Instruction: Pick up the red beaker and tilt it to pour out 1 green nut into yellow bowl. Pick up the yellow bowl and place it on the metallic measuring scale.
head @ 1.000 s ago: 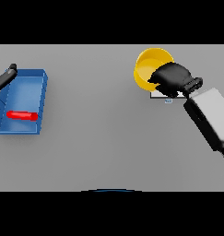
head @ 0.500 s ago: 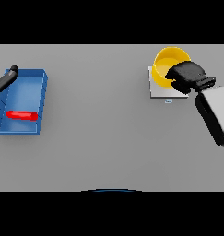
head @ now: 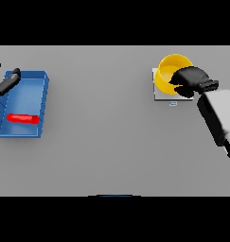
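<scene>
The yellow bowl (head: 170, 70) is over the metallic measuring scale (head: 161, 93) at the far right, covering most of it. My right hand (head: 191, 81) is curled round the bowl's right rim. The red beaker (head: 22, 118) lies on its side inside the blue tray (head: 36, 82) at the left. My left hand (head: 4, 83) shows at the left edge, just beyond the tray's far left corner, with its fingers straight. No green nut can be made out.
The blue tray stands near the table's left edge. A small display tab (head: 172, 103) sticks out from the scale's near side. My right forearm (head: 219, 117) slants in from the right.
My right hand has carried the yellow bowl rightward and brought it lower over the scale. The left hand and the beaker have stayed in place.
</scene>
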You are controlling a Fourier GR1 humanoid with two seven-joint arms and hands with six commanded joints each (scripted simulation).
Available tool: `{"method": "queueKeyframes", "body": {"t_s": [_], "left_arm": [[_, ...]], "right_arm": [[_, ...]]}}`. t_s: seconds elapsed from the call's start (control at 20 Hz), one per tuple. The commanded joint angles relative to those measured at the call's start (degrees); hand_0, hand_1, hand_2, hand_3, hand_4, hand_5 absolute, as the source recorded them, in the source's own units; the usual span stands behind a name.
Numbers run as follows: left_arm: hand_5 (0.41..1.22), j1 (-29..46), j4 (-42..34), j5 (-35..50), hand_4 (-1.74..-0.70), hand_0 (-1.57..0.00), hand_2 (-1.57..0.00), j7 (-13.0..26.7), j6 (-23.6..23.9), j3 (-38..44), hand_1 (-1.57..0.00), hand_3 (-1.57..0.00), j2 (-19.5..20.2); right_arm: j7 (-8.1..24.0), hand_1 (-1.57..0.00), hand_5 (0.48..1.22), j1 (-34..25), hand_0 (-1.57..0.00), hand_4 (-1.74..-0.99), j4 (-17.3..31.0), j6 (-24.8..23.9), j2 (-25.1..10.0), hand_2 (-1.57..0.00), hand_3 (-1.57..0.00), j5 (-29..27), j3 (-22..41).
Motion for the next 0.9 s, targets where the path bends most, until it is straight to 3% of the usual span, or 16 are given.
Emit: {"method": "queueKeyframes", "body": {"t_s": [0.0,0.05,0.1,0.2,0.35,0.55,0.85], "left_arm": [[0.715,-0.33,0.36,-0.03,-0.73,0.0,0.0,0.31,-0.29,0.13,0.0,0.0,0.31],[0.717,-0.76,0.9,0.21,-0.73,0.0,0.0,0.33,-0.57,0.32,0.0,0.0,-0.01],[0.72,-0.52,0.18,0.45,-0.73,0.0,0.0,0.24,-0.5,0.62,0.0,0.0,0.62],[0.728,-0.99,1.22,0.19,-0.73,0.0,0.0,0.25,-0.62,0.24,0.0,0.0,-0.37],[0.717,-0.81,2.23,0.3,-0.73,0.0,0.0,-0.89,-1.29,0.44,0.0,0.0,-0.53],[0.703,-0.98,2.1,0.38,-0.72,0.0,0.0,-0.67,-1.06,0.51,0.0,0.0,-0.7],[0.693,-0.92,1.67,0.2,-0.72,0.0,0.0,-0.46,-0.74,0.32,0.0,0.0,-0.72]], "right_arm": [[-0.93,-1.57,1.221,0.11,-1.4,-1.741,0.11,0.26,-0.53,-1.39,-1.36,-0.05,-0.08],[-0.94,-1.46,1.221,0.12,-1.33,-1.741,0.26,0.88,-0.63,-1.42,-1.2,-0.36,-0.37],[-0.52,-1.32,1.221,0.0,-1.13,-1.701,0.31,0.93,-0.17,-1.33,-1.06,-0.53,-0.72],[-0.3,-0.98,1.072,-0.01,-0.72,-1.619,0.05,2.04,-0.06,-1.04,-0.83,-1.41,-1.33],[0.81,-0.58,0.933,0.0,-0.37,-1.539,0.39,3.12,-0.51,-0.69,-0.61,-1.2,-1.2],[-1.8,-0.24,0.842,-0.21,-0.15,-1.469,0.45,2.7,-1.15,-0.37,-0.45,0.07,0.26],[0.85,-0.06,0.759,0.23,-0.04,-1.41,0.52,4.51,-0.75,-0.1,-0.27,-0.13,0.2]]}}
